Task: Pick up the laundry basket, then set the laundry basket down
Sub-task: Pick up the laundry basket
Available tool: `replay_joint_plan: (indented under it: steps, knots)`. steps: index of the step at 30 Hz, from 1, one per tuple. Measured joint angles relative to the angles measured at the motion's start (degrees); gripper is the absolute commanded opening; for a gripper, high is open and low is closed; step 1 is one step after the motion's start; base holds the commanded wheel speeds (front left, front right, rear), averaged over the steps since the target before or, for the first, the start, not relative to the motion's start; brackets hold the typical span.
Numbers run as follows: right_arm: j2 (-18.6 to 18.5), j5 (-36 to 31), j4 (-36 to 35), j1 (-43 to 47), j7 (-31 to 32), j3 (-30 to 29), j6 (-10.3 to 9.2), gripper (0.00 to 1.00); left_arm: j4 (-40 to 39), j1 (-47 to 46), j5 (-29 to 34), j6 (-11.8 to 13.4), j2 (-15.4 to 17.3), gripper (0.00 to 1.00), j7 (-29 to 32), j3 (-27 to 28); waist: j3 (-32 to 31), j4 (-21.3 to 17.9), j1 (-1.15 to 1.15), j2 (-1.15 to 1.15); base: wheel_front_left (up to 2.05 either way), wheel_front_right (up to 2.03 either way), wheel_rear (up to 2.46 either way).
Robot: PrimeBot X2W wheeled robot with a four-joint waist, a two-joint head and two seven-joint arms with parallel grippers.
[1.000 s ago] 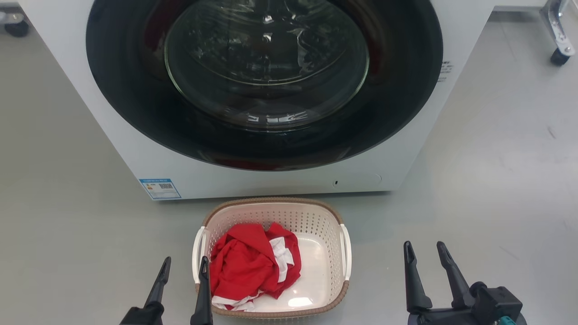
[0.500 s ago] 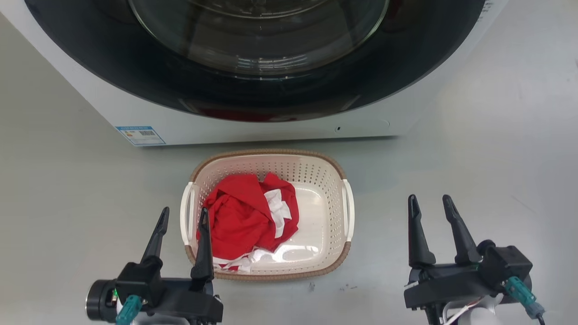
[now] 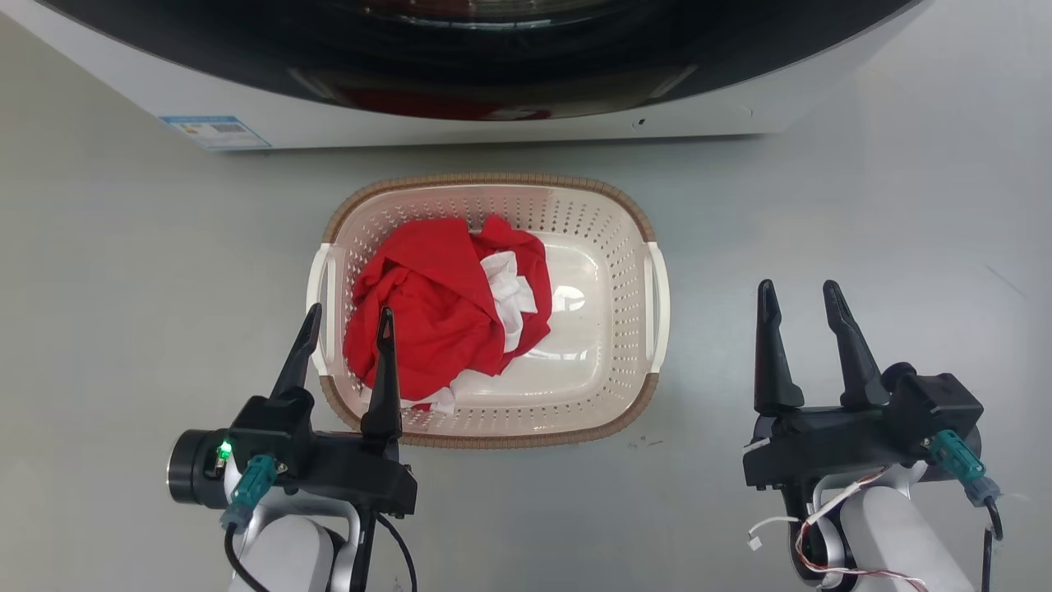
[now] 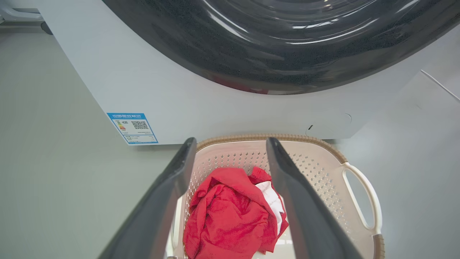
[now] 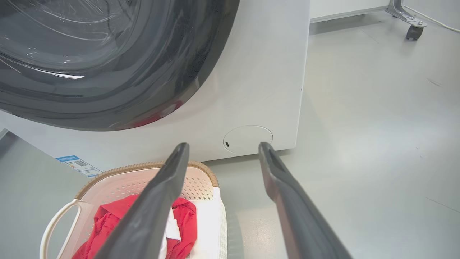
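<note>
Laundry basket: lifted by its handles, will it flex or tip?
The laundry basket looks like rigid moulded plastic, so probably stiff. Likely light: perforated walls, only some red clothing. The clothing sits toward its left side, so it may dip slightly there.

Left arm (image 3: 283,552) forward, jaws parted, right arm (image 3: 892,526) forward, jaws parted

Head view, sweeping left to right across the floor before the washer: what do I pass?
The left gripper → laundry basket → right gripper. The left gripper's fingers overlap the basket's left edge in this view; the right gripper stands clear.
</note>
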Motion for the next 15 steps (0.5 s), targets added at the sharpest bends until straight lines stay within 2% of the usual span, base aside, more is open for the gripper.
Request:
replay_joint_plan:
  steps: [15]
  knots:
    - [-0.21, 0.24, 9.02, -6.81, -0.26, 1.69, 0.65, 1.00, 10.87, -7.28, -1.44, 0.00, -0.30, 1.00, 0.00, 1.29, 8.05, 1.96, 0.00, 0.00, 0.00, 0.00, 0.00]
